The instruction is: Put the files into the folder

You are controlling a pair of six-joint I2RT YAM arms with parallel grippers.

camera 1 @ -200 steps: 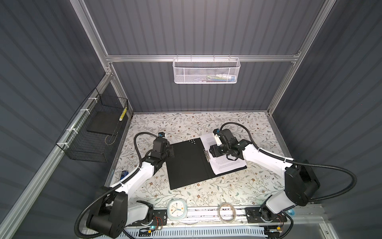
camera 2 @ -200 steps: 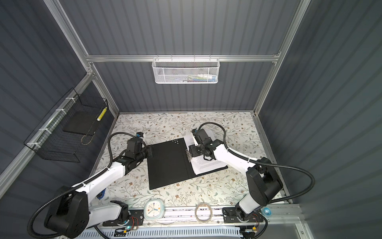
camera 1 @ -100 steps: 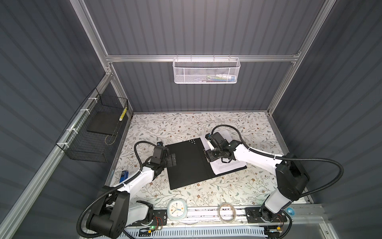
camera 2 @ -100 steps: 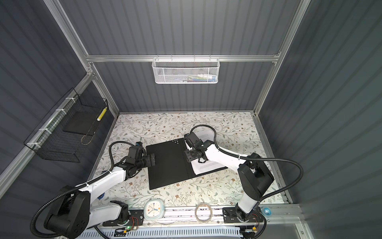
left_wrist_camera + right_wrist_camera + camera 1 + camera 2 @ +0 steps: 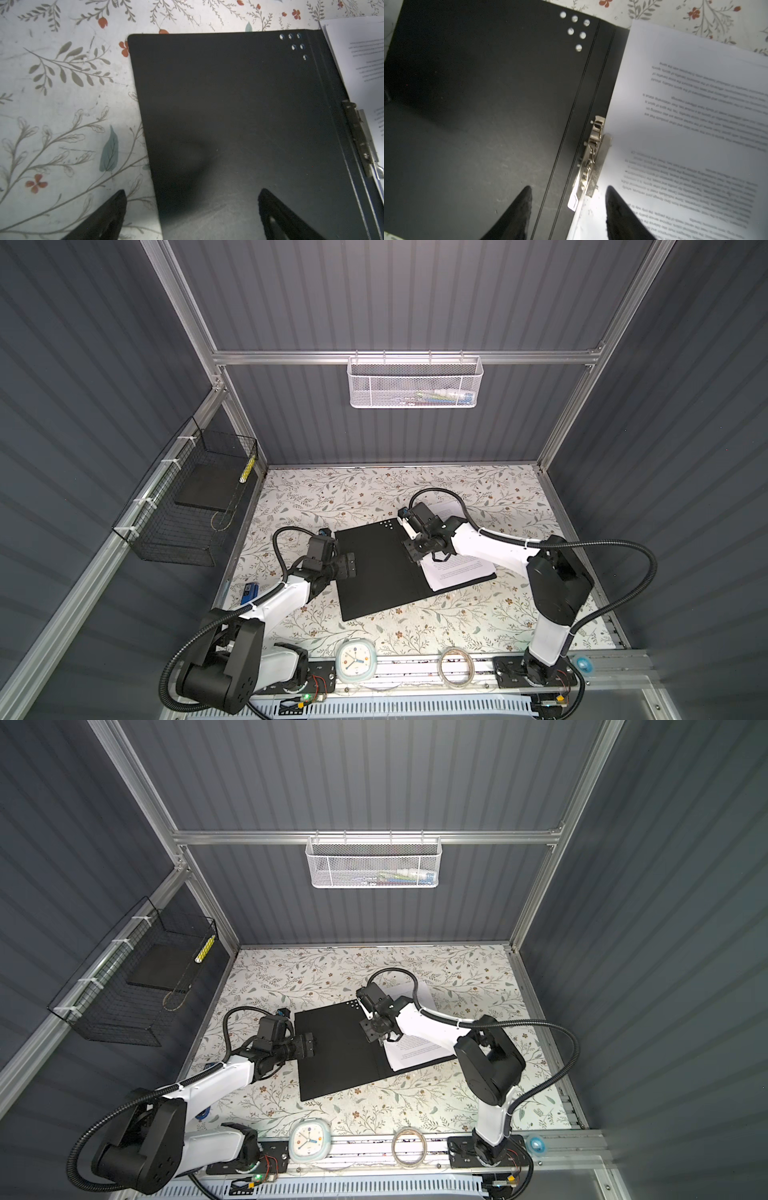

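Both grippers stand open: left gripper [image 5: 192, 192] over the folder's [image 5: 228, 104] outer edge, right gripper [image 5: 568, 188] straddling the clip [image 5: 593, 145], files [image 5: 695, 124] beneath one finger. Closing off-centre, I'd judge, could drag the files askew.

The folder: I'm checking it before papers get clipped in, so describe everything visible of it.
The folder lies open and flat on the floral table, matte black inner faces up, lightly scuffed. Six small holes mark one corner by the creased spine, where a metal clip sits. The files cover its right leaf, overhanging the far edge. The open left hand straddles its left edge; the open right hand straddles the clip.
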